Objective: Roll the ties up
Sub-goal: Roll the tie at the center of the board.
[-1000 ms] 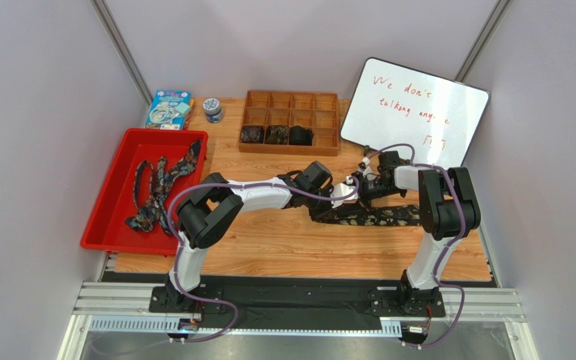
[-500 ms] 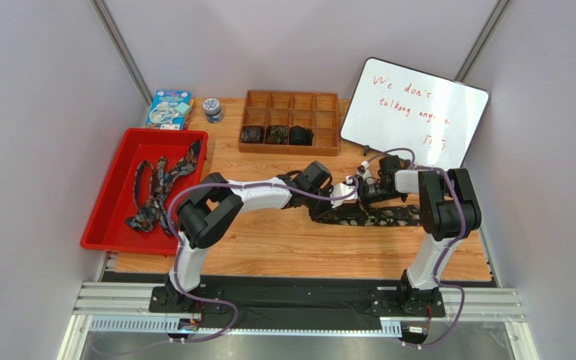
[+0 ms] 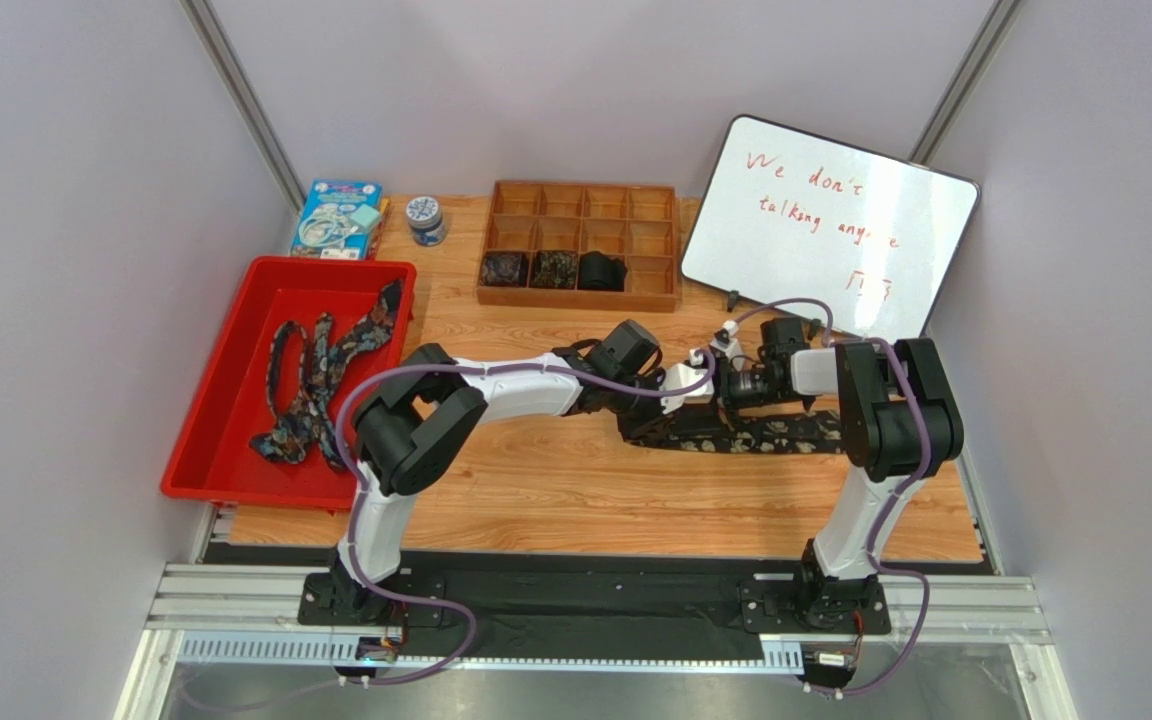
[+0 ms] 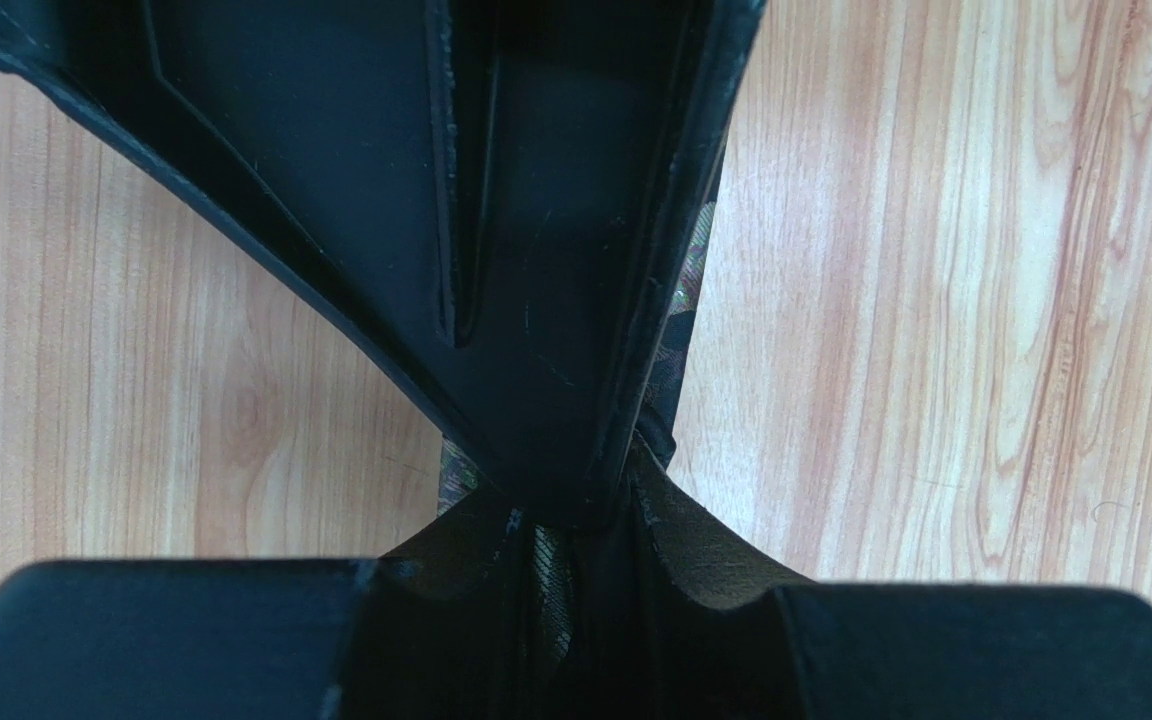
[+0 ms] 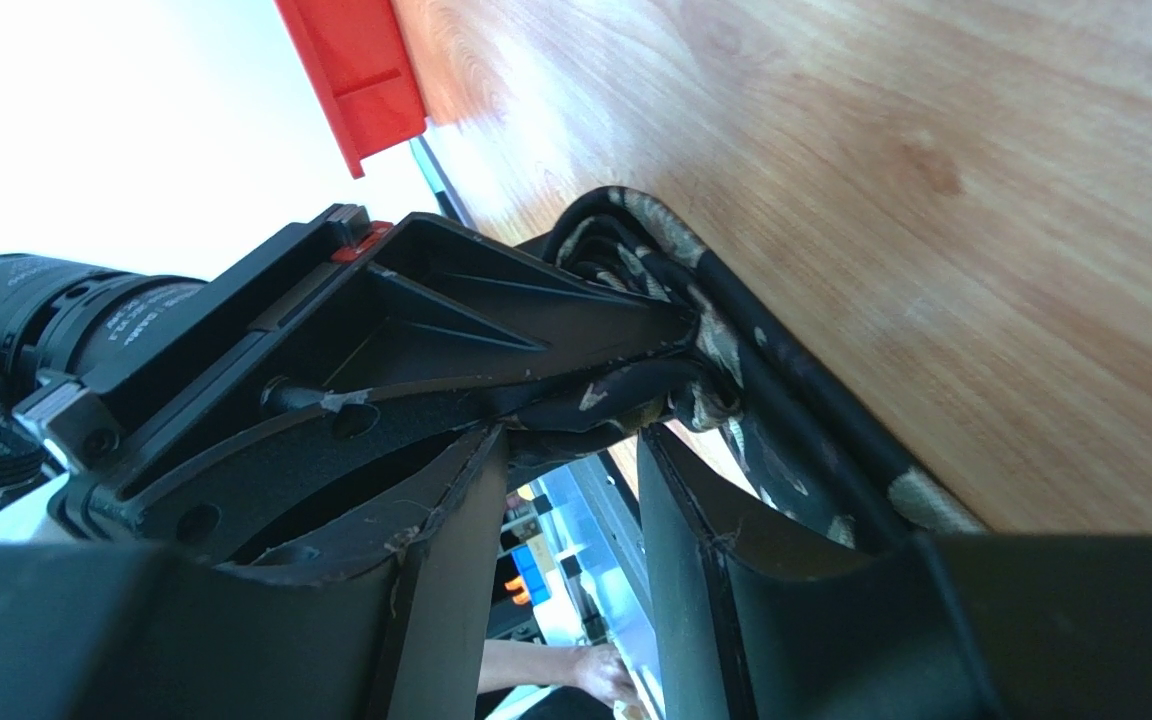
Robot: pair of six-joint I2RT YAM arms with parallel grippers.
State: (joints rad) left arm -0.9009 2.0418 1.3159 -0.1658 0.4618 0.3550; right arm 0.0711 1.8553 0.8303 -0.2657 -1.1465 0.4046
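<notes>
Clamping the folded end of the tie (image 3: 755, 435) in the left gripper (image 3: 699, 378), holding the right gripper part open at the adjoining fold, right of centre.

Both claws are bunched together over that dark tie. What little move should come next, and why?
Probably the right gripper closing on the fold, so the left can let go and grip anew. The left gripper pinches one end of the tie, the right gripper sits close beside, and most of the tie lies flat, unrolled.

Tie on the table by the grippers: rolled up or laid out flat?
Mostly laid out. The tie runs as a long strip across the table; only its end by the left gripper is folded over.
</notes>
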